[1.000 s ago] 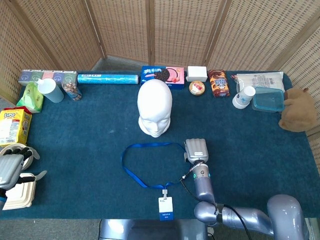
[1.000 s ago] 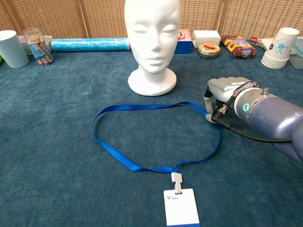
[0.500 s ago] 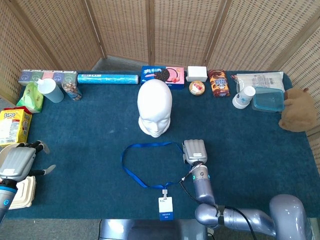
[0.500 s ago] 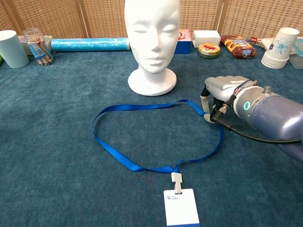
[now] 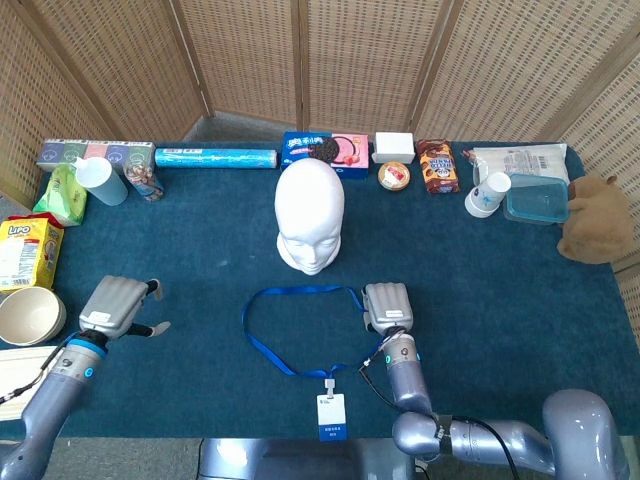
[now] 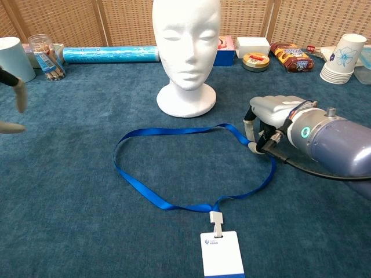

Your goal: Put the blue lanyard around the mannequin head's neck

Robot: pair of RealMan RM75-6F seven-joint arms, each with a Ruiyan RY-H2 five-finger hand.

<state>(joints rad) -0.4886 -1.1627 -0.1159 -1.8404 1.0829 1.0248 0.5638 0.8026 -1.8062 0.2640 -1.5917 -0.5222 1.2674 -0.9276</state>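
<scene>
The blue-covered worktop [image 5: 200,290] carries the white mannequin head [image 5: 310,215] upright, and everything below is placed from that head. The blue lanyard [image 6: 174,168] is spread flat as an open loop just in front of the head's base, apart from it, with its white badge [image 6: 220,255] nearest the robot. The grasping step is judged to be in hand, with nothing yet lifted. The right hand [image 6: 272,116] is set at the loop's right side, in front of and to the right of the head; its fingers [image 6: 253,127] are curled down at the strap, but whether the strap is actually pinched cannot be told. The left hand [image 5: 120,305] is held well to the head's left, fingers apart and empty. Next, a firm pinch would be needed, then a second hold so that the loop can be raised open over the crown.
</scene>
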